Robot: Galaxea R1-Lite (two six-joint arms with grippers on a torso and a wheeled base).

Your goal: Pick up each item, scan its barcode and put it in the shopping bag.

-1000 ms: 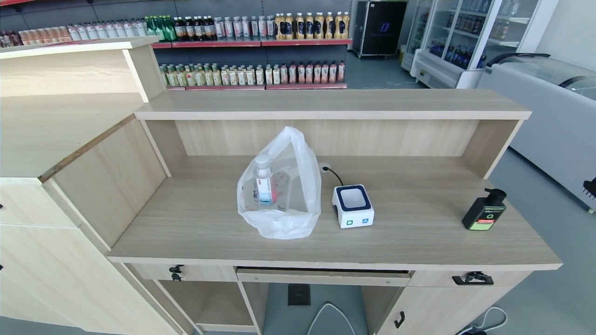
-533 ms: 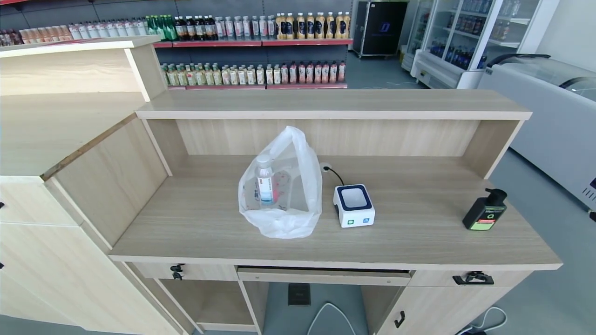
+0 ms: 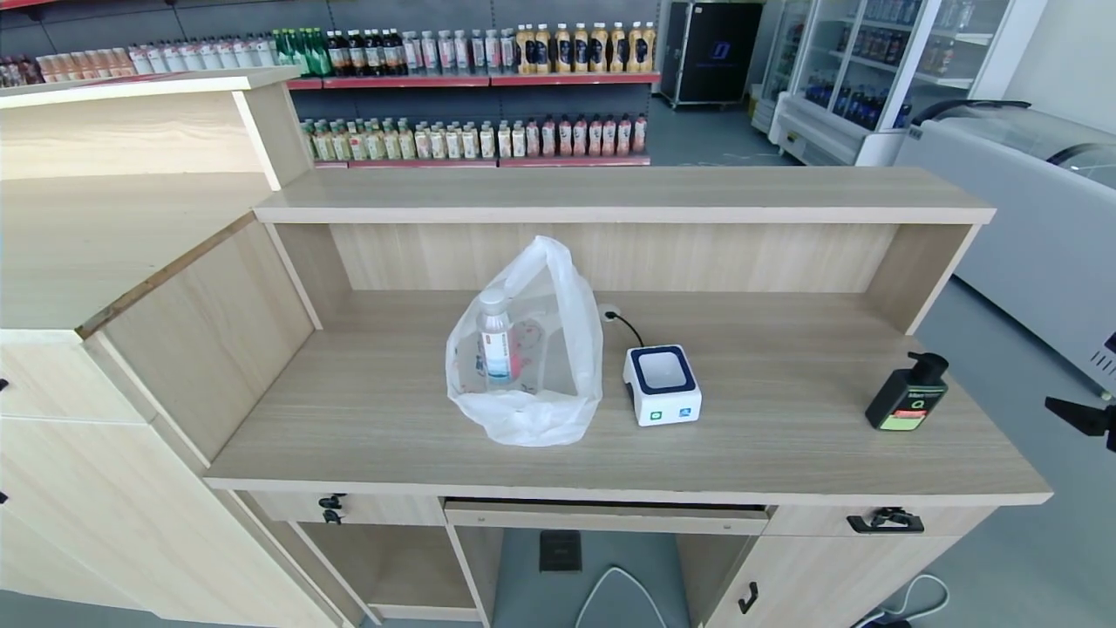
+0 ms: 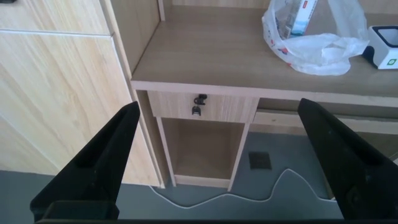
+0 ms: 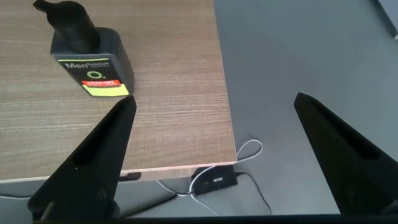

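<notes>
Bottle (image 3: 907, 399) nr splayed R claw (image 5: 214, 99)

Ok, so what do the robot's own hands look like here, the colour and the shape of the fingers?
Both look alike. The left hand has two matte black fingers, broad at the base and tapering to a narrow tip, like flat wedges. The right hand has the same black wedge fingers. Their surfaces are plain and unmarked.
</notes>
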